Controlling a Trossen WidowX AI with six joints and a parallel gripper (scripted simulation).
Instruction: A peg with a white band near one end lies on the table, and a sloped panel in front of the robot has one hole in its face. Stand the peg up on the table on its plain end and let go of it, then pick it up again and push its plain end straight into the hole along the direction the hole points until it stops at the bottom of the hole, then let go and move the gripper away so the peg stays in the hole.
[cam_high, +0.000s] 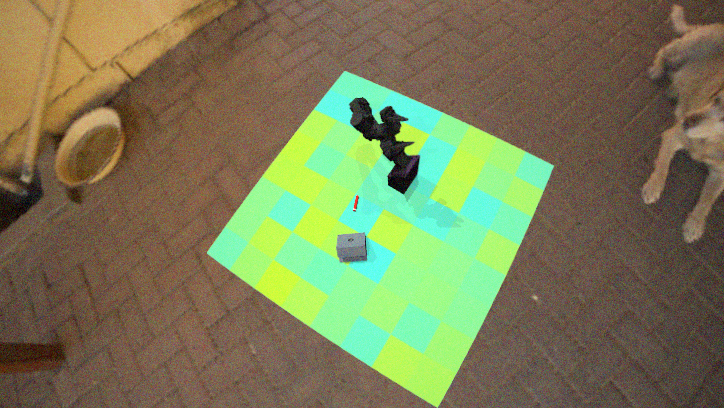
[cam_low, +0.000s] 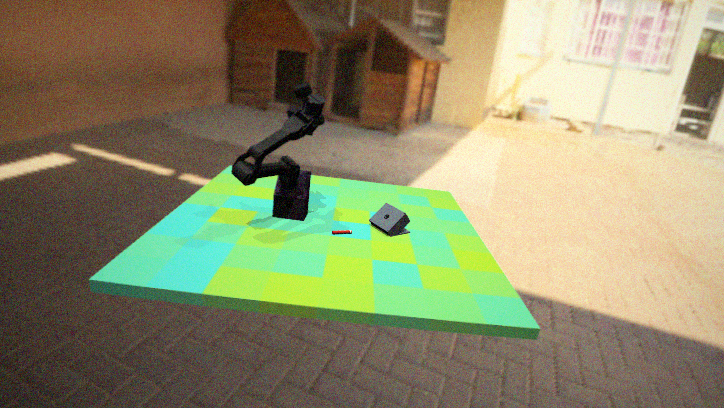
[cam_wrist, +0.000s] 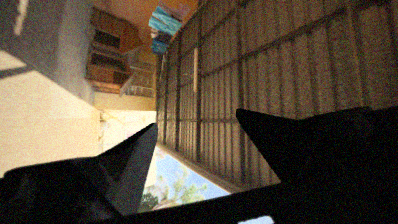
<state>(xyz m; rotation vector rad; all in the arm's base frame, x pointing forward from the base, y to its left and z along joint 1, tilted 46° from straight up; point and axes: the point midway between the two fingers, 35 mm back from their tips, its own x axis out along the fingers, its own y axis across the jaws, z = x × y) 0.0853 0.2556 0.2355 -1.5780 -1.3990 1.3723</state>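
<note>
The red peg (cam_high: 356, 202) (cam_low: 340, 232) lies flat on the table, between the robot's base and the panel. Its white band is near the end that faces the panel. The grey sloped panel (cam_high: 357, 249) (cam_low: 394, 220) stands on the table with one dark hole (cam_high: 350, 239) (cam_low: 386, 216) in its tilted face, and the hole shows no peg in it. My gripper (cam_high: 409, 131) (cam_wrist: 197, 119) is wide open and empty, raised high above the table and well away from the peg. Neither peg nor panel shows in the wrist view.
The arm's dark base block (cam_high: 403, 175) (cam_low: 291, 197) stands on the green, yellow and cyan checkered table (cam_high: 405, 349) (cam_low: 314, 288). The arm's shadow falls across the table around the base. The wrist view shows only the background beyond the fingers.
</note>
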